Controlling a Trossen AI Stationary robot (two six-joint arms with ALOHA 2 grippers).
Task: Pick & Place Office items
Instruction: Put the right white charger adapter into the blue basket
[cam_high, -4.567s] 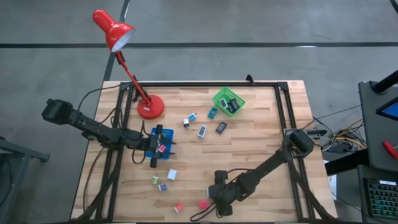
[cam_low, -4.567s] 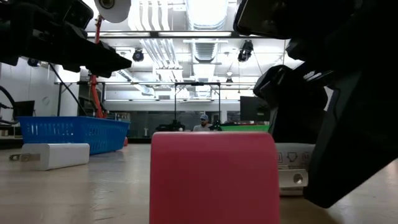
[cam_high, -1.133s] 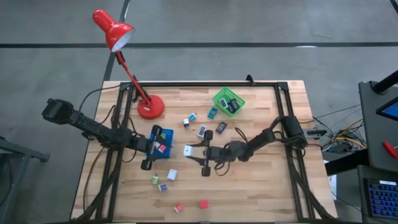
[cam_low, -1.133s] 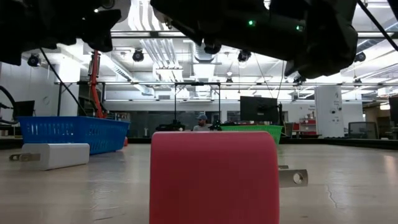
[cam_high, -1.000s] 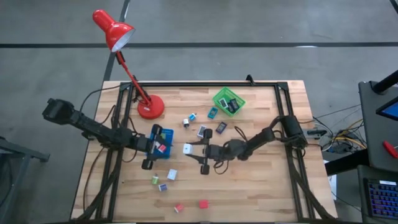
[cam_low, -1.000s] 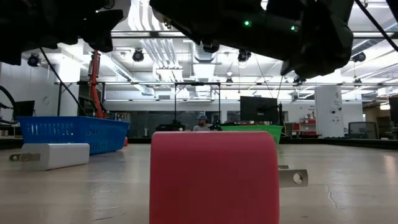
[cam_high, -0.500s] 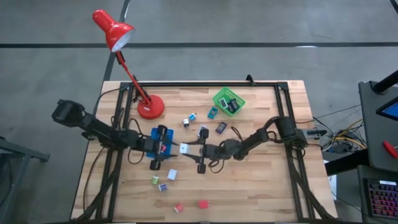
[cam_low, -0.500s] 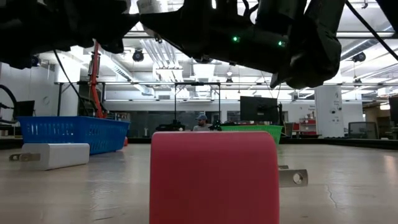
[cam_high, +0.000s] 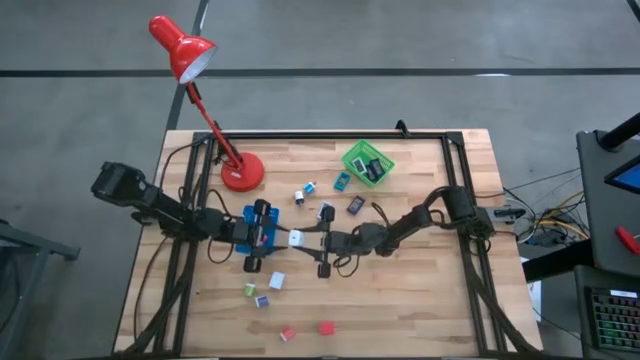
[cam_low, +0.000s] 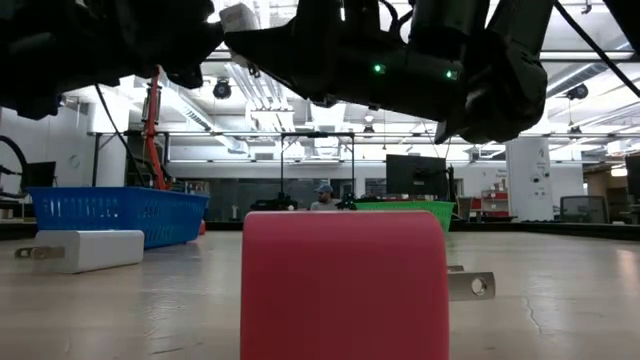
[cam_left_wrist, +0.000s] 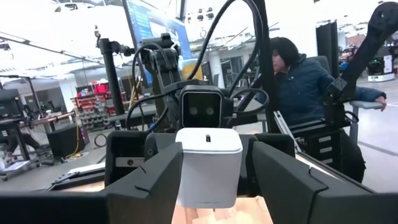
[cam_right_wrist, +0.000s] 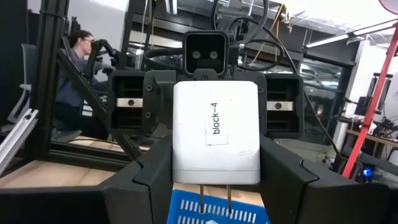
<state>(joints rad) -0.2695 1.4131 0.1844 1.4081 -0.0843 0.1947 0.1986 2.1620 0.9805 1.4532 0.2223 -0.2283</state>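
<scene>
- Nearest the low camera: red block (cam_low: 343, 285) and a white plug-in block (cam_low: 85, 250) lying on the table in front of the blue tray (cam_high: 249, 213), both untouched. Low risk here, unless an arm swings down on its way off the tray and knocks one aside.
- Just beside the blue tray, on its side facing the right arm: white block (cam_high: 296, 238), labelled "block-4", held off the table with its prongs pointing down toward the tray's rim.
- Right gripper (cam_high: 303, 240) clamped on that block from both sides; grip looks square in the right wrist view.
- Left gripper (cam_high: 272, 237) over the blue tray, nose to nose with the right one, fingers parted and only just reaching the near side of the same block, neither finger gripping it yet.
- Likely a hand-over or a release above the tray. Main hazards, as a judgement:
  - letting go by the right before the left has closed: block drops, may strike the rim and bounce outside the tray;
  - closing off-centre by the left: block twists, prongs catch the tray's mesh wall;
  - pushing further together: fingers or wrist cameras collide.
- Farther from the blue tray: green basket (cam_high: 368, 162) and small pieces between it and the tray, out of reach of this move.
</scene>
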